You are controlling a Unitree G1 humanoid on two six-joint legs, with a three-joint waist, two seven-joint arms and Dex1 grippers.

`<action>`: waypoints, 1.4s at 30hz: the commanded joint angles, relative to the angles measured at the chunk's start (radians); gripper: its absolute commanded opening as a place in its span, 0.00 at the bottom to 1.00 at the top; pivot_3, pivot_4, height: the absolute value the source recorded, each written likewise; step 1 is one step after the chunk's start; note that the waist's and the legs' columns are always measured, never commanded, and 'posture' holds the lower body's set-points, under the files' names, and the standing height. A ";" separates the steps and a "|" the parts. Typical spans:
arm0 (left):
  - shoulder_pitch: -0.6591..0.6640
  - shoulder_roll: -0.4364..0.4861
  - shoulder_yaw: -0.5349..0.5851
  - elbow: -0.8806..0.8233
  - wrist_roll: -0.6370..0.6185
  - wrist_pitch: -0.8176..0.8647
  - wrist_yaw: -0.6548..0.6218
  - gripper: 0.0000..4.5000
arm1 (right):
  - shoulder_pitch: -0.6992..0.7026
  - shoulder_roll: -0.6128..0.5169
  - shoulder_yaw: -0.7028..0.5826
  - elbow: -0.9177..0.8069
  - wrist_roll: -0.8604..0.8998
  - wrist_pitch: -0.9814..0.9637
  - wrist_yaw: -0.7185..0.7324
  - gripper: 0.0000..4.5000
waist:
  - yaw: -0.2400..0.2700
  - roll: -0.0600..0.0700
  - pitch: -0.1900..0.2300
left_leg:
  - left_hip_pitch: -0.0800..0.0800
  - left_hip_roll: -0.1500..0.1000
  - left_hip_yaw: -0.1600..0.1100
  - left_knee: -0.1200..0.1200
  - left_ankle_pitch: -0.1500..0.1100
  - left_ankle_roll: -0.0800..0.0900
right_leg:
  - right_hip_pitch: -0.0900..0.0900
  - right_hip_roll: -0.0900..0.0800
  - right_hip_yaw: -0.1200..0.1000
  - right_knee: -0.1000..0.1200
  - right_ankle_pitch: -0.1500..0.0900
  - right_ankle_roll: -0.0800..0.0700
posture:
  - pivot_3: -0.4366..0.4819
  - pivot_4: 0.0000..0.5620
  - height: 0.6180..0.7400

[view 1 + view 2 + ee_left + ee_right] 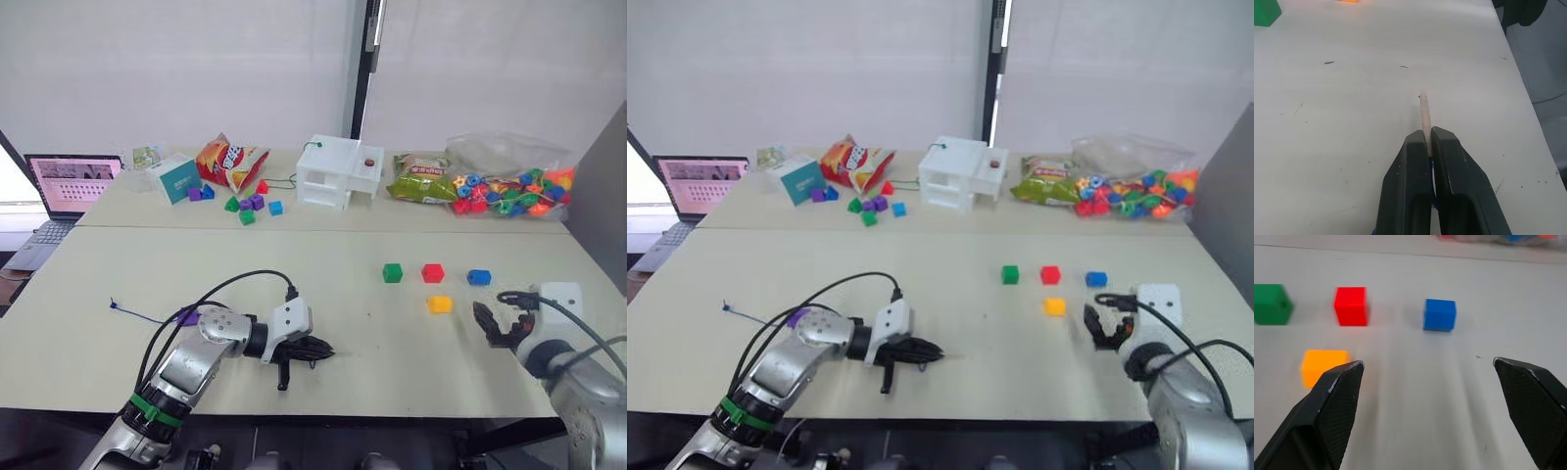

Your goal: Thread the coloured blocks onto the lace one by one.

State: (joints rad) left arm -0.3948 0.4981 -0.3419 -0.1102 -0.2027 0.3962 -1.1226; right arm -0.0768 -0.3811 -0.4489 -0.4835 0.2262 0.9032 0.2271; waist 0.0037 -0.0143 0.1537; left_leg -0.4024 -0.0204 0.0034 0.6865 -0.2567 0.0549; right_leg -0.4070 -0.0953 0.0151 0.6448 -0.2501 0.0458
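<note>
Threading has barely begun, as I judge it: one purple block (187, 316) looks to sit on the lace (137, 313) already, near my left forearm, though I cannot tell for certain that the cord passes through it. My left end effector (1426, 139) is pressed together on the lace's pale stiff tip (1424, 115), which pokes out ahead of the fingers just above the worktop (353, 333). The dark blue cord trails back across the worktop toward my left. Four blocks lie loose over on my right: green (392, 272), red (432, 272) and blue (478, 277) in a row, with yellow (440, 305) just in front of the red one. My right end effector (1427, 369) is spread wide, empty, low over the worktop and near the yellow and blue blocks. So four remain to thread, and none is picked up yet.
</note>
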 commanded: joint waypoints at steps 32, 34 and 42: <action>-0.002 -0.015 0.019 -0.046 -0.021 0.024 0.058 0.00 | -0.439 0.005 0.035 0.637 0.009 -0.301 -0.173 0.26 | -0.016 0.003 0.000 | -0.001 0.000 0.001 -0.006 0.000 0.000 | 0.000 -0.001 0.000 -0.002 0.000 0.000 | 0.48 0.27 1.00; -0.008 -0.017 0.020 -0.037 -0.020 0.021 0.057 0.00 | -0.426 0.008 0.033 0.598 0.017 -0.280 -0.182 0.26 | -0.015 0.003 0.000 | -0.001 0.000 0.001 -0.006 0.000 0.000 | -0.001 -0.001 0.000 -0.002 0.000 0.000 | 0.48 0.27 1.00; -0.016 -0.025 0.014 -0.022 -0.016 0.013 0.051 0.00 | -0.405 -0.007 0.048 0.599 -0.007 -0.273 -0.183 0.26 | -0.016 0.003 0.000 | -0.001 0.000 0.001 -0.006 0.000 0.000 | -0.001 -0.001 0.000 -0.003 0.000 0.000 | 0.48 0.27 1.00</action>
State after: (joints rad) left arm -0.3959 0.4778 -0.3375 -0.1190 -0.2029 0.4195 -1.0714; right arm -0.4816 -0.3718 -0.3977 0.1385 0.2187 0.6396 0.0436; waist -0.0123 -0.0112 0.1537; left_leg -0.4033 -0.0208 0.0043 0.6805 -0.2566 0.0550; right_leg -0.4078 -0.0964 0.0154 0.6423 -0.2499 0.0460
